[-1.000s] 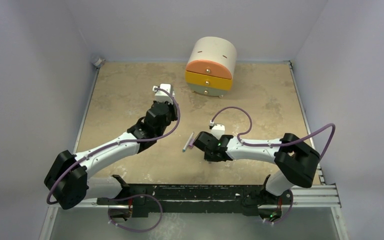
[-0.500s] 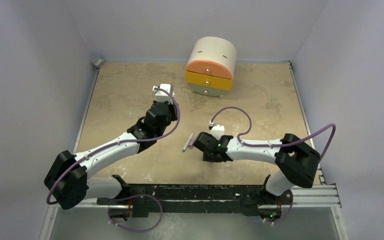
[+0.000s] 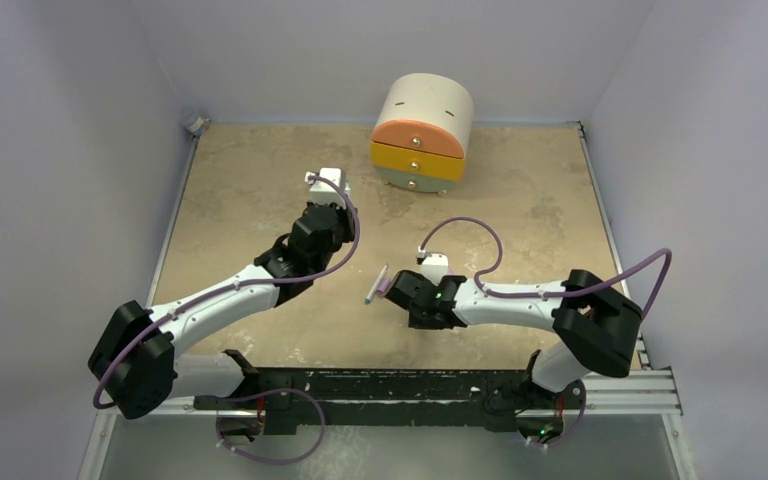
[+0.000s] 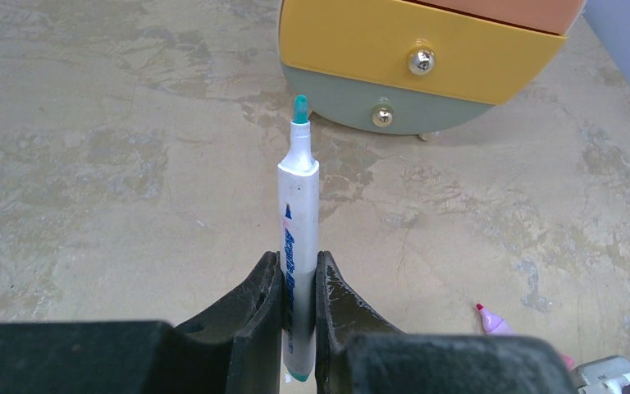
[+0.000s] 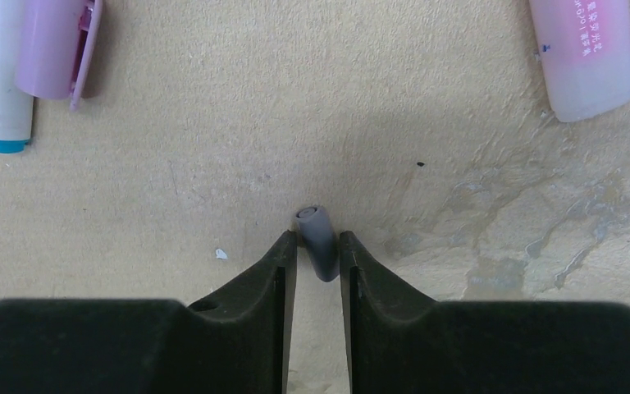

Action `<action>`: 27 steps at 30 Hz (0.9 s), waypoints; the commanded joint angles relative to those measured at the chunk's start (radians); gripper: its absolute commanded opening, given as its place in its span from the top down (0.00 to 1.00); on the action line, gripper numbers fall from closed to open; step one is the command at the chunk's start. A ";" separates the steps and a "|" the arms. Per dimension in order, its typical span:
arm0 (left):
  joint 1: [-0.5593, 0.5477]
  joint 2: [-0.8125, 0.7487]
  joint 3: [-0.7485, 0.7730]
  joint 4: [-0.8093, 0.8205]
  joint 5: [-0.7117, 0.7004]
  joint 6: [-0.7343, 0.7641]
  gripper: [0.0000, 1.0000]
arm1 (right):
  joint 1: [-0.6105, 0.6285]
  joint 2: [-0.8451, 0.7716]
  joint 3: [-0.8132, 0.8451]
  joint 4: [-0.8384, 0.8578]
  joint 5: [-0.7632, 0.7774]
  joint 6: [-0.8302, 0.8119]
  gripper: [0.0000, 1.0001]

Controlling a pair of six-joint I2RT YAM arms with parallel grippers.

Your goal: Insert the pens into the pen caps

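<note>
Broadly, the tan table (image 3: 260, 170) carries a rounded drawer chest (image 4: 426, 41) that stands well ahead of the left jaws, its yellow and green fronts facing them. The left gripper (image 4: 299, 267) is clamped on a white pen (image 4: 299, 205). The barrel runs straight out beyond the fingertips and the teal tip points toward the chest.

The right gripper (image 5: 318, 240) is low over the table with its jaws narrow. Ahead of these jaws and off to their right lies a thick pink pen (image 5: 582, 57), cut by the frame edge. Ahead and to their left lies a second white pen (image 5: 6, 82) with a teal end, and a purple cap (image 5: 53, 45) lies against its side. Between the right fingertips sits a small grey cap (image 5: 315, 226), slightly tilted, its closed end poking out past them. Whether the fingers actually pinch it I cannot tell.
</note>
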State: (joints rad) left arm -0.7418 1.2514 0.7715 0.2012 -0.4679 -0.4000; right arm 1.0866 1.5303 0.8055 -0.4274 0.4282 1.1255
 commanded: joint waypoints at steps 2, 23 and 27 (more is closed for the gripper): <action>-0.002 -0.020 0.015 0.044 0.015 -0.016 1.00 | 0.004 -0.004 -0.016 -0.032 0.022 0.029 0.72; -0.002 -0.080 0.013 0.005 0.092 0.007 1.00 | -0.095 -0.137 0.049 0.123 0.047 -0.192 1.00; -0.002 -0.086 0.014 0.050 0.349 0.021 1.00 | -0.309 -0.310 0.060 0.374 -0.088 -0.429 1.00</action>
State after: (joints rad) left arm -0.7414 1.1988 0.7715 0.1871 -0.3561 -0.3996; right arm 0.9516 1.3907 0.8143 -0.3126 0.4099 0.9375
